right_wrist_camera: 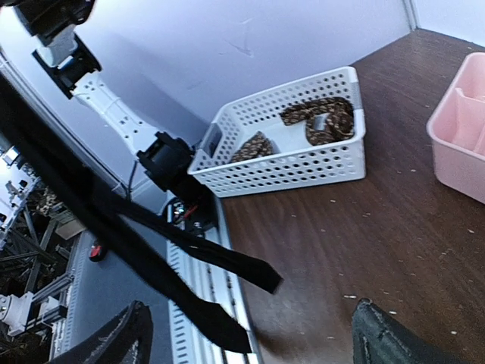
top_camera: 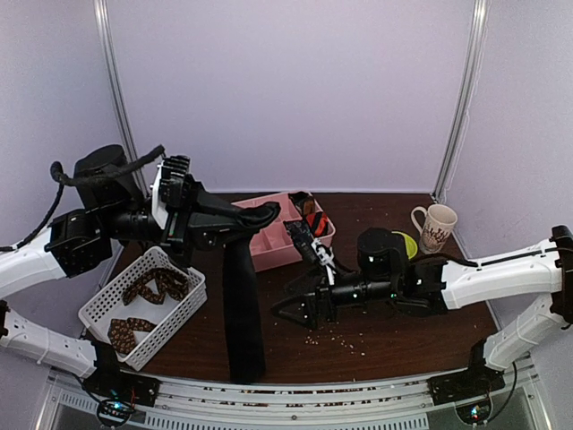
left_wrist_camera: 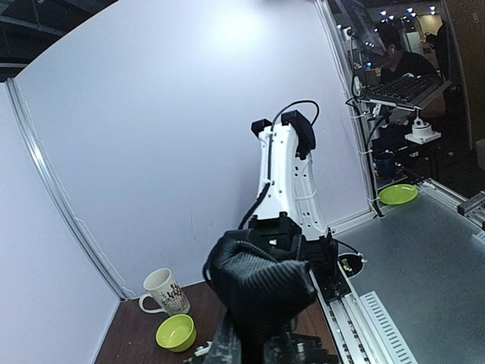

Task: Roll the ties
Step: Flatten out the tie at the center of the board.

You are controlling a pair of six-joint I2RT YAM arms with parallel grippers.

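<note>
Black tie point(top_camera: 243, 305), pinched in the left jaws, drapes between the white basket point(top_camera: 175, 327) (brown ties point(top_camera: 159, 287) inside) and the spread right jaws; brown table point(top_camera: 385, 339), lilac walls point(top_camera: 295, 90).

Centre: black tie point(top_camera: 243, 305), matt woven cloth, fine ribbed weave seen close up. At 8 o'clock: white basket point(top_camera: 172, 326), perforated plastic, semi-gloss, w/ brown ties point(top_camera: 158, 287) inside, patterned cloth. At 12: pink bin point(top_camera: 277, 246), smooth plastic. The table point(top_camera: 385, 345) is a dark wood-look top w/ slight sheen. At 2: mug point(top_camera: 436, 226), glossy ceramic. At 6: front rail point(top_camera: 313, 396), ribbed bare metal.
</note>
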